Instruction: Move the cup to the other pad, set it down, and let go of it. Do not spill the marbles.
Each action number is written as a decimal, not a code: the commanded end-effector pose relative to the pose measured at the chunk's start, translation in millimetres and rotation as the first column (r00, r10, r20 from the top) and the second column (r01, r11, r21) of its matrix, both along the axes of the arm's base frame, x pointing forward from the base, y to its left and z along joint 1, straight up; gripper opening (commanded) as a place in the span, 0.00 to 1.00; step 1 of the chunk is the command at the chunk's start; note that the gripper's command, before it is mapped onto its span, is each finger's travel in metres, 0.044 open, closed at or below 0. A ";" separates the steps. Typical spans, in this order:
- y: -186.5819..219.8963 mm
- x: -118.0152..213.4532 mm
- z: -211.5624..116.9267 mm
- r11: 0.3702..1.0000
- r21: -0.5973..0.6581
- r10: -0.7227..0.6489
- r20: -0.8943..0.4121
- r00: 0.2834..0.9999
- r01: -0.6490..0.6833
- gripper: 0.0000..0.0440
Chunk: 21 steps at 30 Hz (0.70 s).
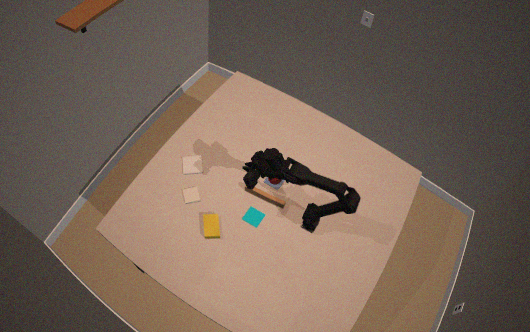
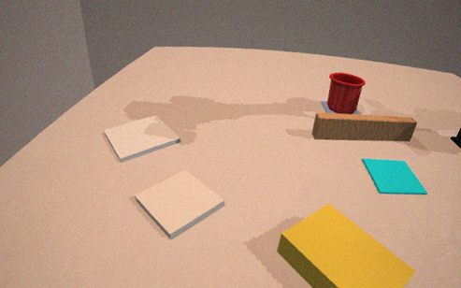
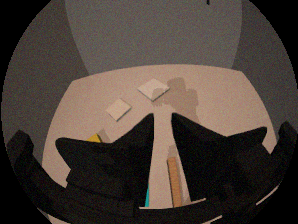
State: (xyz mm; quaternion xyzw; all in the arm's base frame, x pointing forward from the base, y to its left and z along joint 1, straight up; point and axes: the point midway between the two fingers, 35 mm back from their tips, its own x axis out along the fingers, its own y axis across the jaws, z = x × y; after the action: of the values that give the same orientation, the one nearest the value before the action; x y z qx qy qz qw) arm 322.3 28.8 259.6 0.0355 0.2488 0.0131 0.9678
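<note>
The red cup stands upright on the blue-grey pad, behind the wooden bar. It is partly hidden by the arm in the top view and not visible in the wrist view. No marbles can be made out in it. The cyan pad lies bare on the near side of the bar; a sliver of it shows in the wrist view. My gripper is nearly closed, with only a narrow gap and nothing between the fingers. It is high above the table, above the cup's level and clear of it.
The wooden bar stands between the two pads. A yellow block lies near the cyan pad. Two pale flat tiles lie to the left, one farther back, one nearer.
</note>
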 end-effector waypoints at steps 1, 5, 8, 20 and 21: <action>0.9 1.2 -2.8 1.000 0.001 -0.006 -0.050 0.999 0.006 0.18; 1.8 -0.2 -8.2 1.000 -0.002 -0.008 -0.117 0.993 0.008 0.19; 2.0 -1.4 -12.3 1.000 -0.007 -0.010 -0.168 0.986 0.009 0.20; -0.6 -8.8 -28.9 0.999 -0.041 -0.020 -0.364 0.931 0.005 0.24; -1.1 -9.6 -30.2 0.999 -0.045 -0.021 -0.380 0.925 0.005 0.24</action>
State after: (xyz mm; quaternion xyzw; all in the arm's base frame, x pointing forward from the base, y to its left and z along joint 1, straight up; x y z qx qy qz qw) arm 312.3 29.0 231.1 0.0231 0.4167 -0.0026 0.9087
